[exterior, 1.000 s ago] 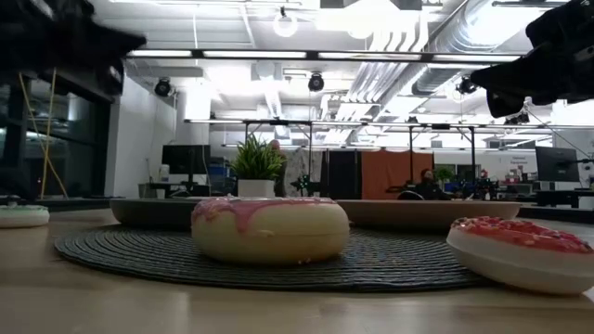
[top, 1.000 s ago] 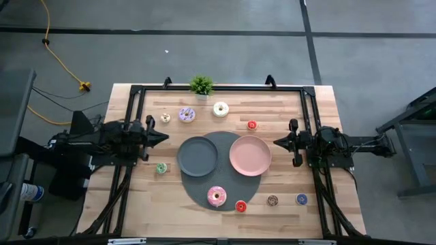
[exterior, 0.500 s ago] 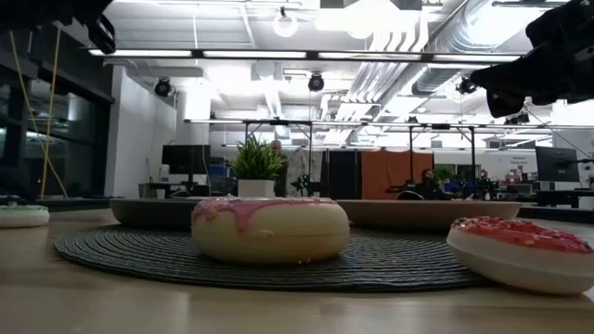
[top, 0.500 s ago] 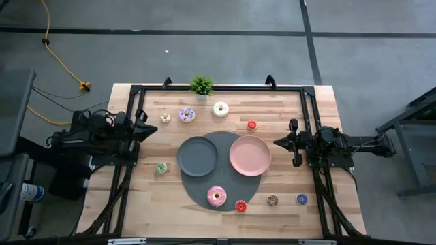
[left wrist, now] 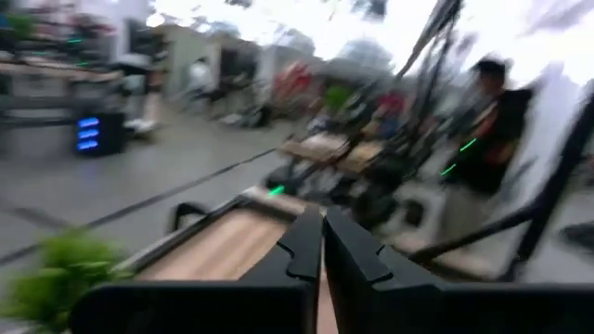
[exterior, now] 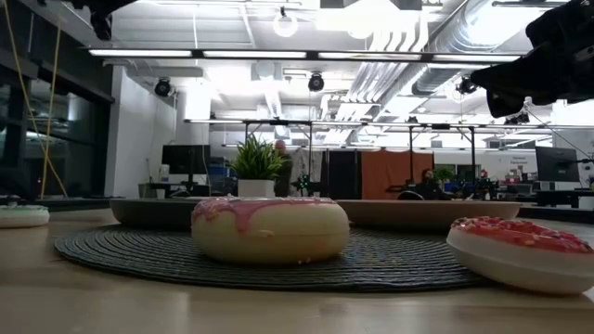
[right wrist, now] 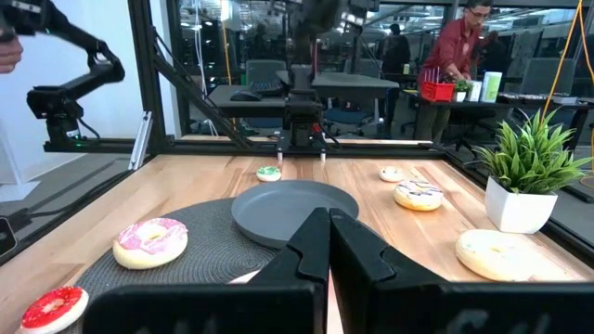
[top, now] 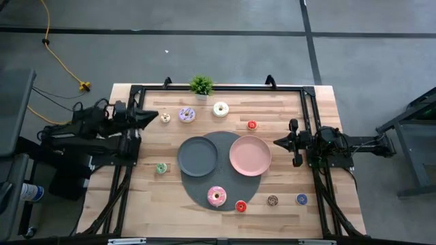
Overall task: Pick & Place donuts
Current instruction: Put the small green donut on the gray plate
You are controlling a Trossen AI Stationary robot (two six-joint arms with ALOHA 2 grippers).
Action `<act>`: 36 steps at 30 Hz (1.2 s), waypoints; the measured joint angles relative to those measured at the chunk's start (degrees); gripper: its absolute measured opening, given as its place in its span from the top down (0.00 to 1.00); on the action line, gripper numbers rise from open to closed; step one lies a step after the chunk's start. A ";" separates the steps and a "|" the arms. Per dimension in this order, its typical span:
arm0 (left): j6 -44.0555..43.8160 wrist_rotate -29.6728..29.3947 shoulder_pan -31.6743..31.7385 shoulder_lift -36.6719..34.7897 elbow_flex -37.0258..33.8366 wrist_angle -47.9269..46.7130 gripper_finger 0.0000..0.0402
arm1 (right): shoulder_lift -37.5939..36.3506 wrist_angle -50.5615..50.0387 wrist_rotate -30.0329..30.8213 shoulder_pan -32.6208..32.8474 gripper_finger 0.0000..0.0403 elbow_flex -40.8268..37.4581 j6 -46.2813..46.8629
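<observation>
My left gripper (top: 155, 116) sits at the table's nine-to-ten o'clock edge, fingers pressed together and empty, pointing toward three o'clock at the cream donut (top: 165, 118) just beside its tip; the purple donut (top: 187, 115) and white donut (top: 221, 108) lie further along the same line, near the plant (top: 201, 85) at twelve o'clock. The main risk, as I judge it, is descending with the fingers shut: they would shove the small cream donut across the wood rather than straddle it, possibly into the purple one. The blurred left wrist view suggests that arm is in motion, so aim could also be off. My right gripper (top: 278, 142) waits at three o'clock, fingers closed on nothing, aimed at the pink plate (top: 250, 155). Both it and the grey plate (top: 197, 156), resting on the dark mat (top: 221, 138), carry no donuts. The pink donut (top: 216, 196) rests on the mat at six o'clock; a red donut (top: 240, 205) sits at the mat's rim, with brown (top: 272, 200) and blue (top: 301, 199) ones toward five o'clock. A green donut (top: 161, 168) lies at eight o'clock, another red (top: 252, 125) at one o'clock.
</observation>
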 joint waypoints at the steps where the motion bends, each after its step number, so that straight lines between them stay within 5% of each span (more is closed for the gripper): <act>1: 1.65 -1.32 -0.01 2.22 2.30 -2.27 0.94 | 0.00 -0.02 0.00 0.00 1.00 0.00 0.00; 10: 2.84 -8.53 0.00 23.82 27.00 -35.91 0.70 | 0.00 0.00 0.00 0.00 1.00 -0.01 0.00; 18: -6.79 0.41 0.00 38.30 41.70 -63.47 0.52 | 0.00 -0.02 0.00 0.00 1.00 0.00 -0.01; 27: -10.17 11.62 -0.02 43.47 38.87 -69.76 0.47 | 0.00 -0.01 0.00 0.00 1.00 0.01 -0.01; 36: -15.19 18.24 -0.02 37.85 27.15 -67.30 0.47 | 0.00 -0.01 0.00 0.00 1.00 -0.01 -0.02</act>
